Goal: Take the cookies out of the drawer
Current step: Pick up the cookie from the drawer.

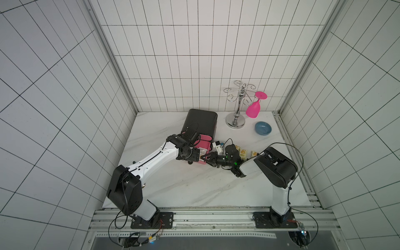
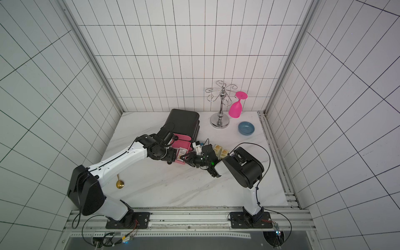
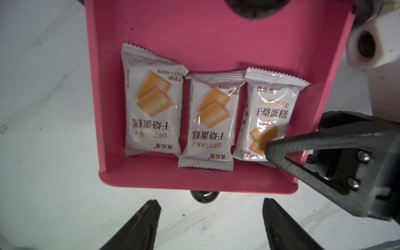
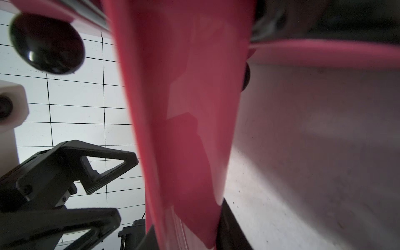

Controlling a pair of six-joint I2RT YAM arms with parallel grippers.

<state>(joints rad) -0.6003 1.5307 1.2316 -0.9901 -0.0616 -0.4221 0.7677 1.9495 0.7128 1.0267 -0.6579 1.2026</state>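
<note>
Cookies [image 3: 211, 121] in three white sealed packets, each printed with an orange biscuit picture, lie flat and side by side on the floor of the pink drawer [image 3: 216, 43]. The drawer stands pulled out of the black cabinet [image 1: 201, 123]. The middle packet's near end rides up on the drawer's front wall, and its far corner touches the packet beside it.

More cookies, in yellowish packets [image 1: 243, 154], lie on the tabletop [image 1: 173, 184] just beside the drawer on the right arm's side. They are partly hidden behind that arm, and three of them show in a top view.

The left hand [image 3: 211, 207] hangs over the tabletop just in front of the drawer. Its jaws are spread with nothing between them, and the drawer's black knob [image 3: 204, 195] lies just beyond its fingertips.

The right hand [image 1: 206, 157] comes in at the drawer's front corner from the side. One of its fingers [image 3: 303, 140] reaches inside over the end of the nearest packet; whether the tip touches the wrapper cannot be told. In the right wrist view the drawer's pink side wall runs between its jaws with a dark finger against it, so this hand is clamped on the drawer's wall.

A gold spoon [image 2: 120, 184] lies on the tabletop beside the left arm. Toward the back stand a chrome glass rack [image 1: 237, 104] with a pink goblet [image 1: 254, 109] hanging upside down from it, and near it a blue bowl [image 1: 263, 128].
</note>
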